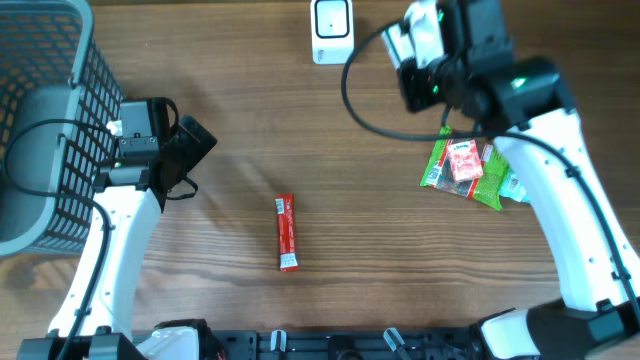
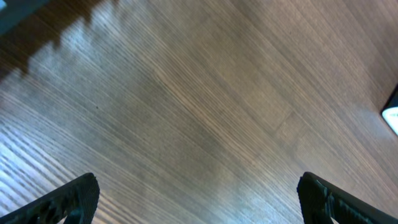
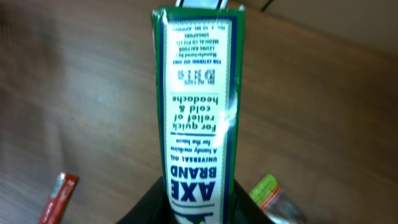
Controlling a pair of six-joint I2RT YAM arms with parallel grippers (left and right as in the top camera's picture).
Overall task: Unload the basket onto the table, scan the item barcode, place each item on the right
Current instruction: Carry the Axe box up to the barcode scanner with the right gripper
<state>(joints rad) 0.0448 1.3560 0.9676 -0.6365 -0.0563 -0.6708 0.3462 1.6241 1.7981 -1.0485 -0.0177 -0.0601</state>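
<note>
Step in hand: presenting the item to the scanner. The right gripper has the oil box up off the table, near the white scanner at the far edge.
Right tool: clamped on the lower end of the oil box, with the box standing long-ways out of the jaws.
Left tool: the left gripper hangs spread wide over bare wood with nothing in it, just beside the mesh basket.
Where the item is: in the air at the far right of the table, right of the scanner and not yet squarely before it, as far as I can judge.
Barcode: I cannot spot it. The face shown in the wrist view carries only print, so the code is probably on another side.
Next move calls for: bringing the box over to the scanner and turning the wrist until the coded side meets the scanner's window.
Other things: a red sachet lies mid-table, and a heap of green packets sits under the right arm.
In the way: nothing lies between the box and the scanner. The right arm's own black cable loops close by.
</note>
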